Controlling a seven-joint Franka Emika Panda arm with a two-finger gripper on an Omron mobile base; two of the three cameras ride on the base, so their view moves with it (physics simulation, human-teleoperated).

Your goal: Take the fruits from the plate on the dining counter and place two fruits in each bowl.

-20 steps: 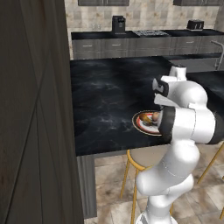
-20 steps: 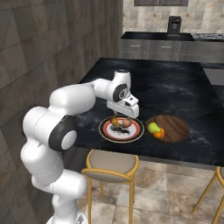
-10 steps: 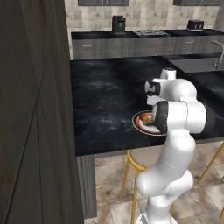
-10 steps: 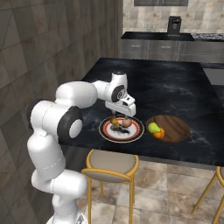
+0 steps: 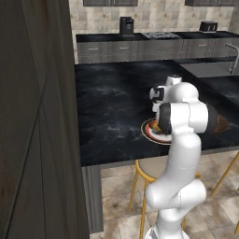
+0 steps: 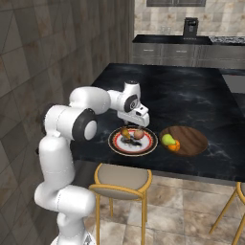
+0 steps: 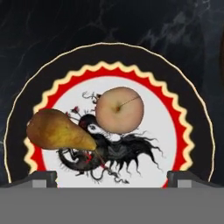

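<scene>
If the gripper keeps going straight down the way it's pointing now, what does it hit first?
Most likely the plate itself: the gripper is open and aimed at the plate's middle, between the brown pear and the tan round fruit. Depth is unclear, so a finger could graze the pear.

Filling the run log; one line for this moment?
gripper: open, above plate | on plate: pear, tan fruit | wooden bowl: two fruits

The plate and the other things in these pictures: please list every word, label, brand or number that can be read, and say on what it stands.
None: no readable text appears anywhere.
The plate bears only a picture, a black dragon-like drawing inside a red zigzag band, with no letters.
The two fruits on it, the pear-shaped brown one and the round tan one, carry no label.
The far appliances are too small to show any brand.
</scene>
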